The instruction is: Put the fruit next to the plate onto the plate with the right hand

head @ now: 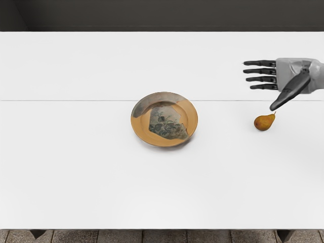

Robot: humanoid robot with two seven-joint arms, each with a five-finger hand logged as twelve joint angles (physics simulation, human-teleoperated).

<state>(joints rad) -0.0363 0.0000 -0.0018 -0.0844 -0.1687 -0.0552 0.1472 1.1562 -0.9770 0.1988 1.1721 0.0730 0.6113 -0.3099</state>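
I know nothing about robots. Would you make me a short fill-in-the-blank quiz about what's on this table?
1. The small orange-brown pear lies on the white table, to the picture's ___ of the round orange ceramic plate.
2. The plate has ___ fruit on it.
3. The right robot hand holds nothing, and its fingers are ___.

Missing words: right; no; open.
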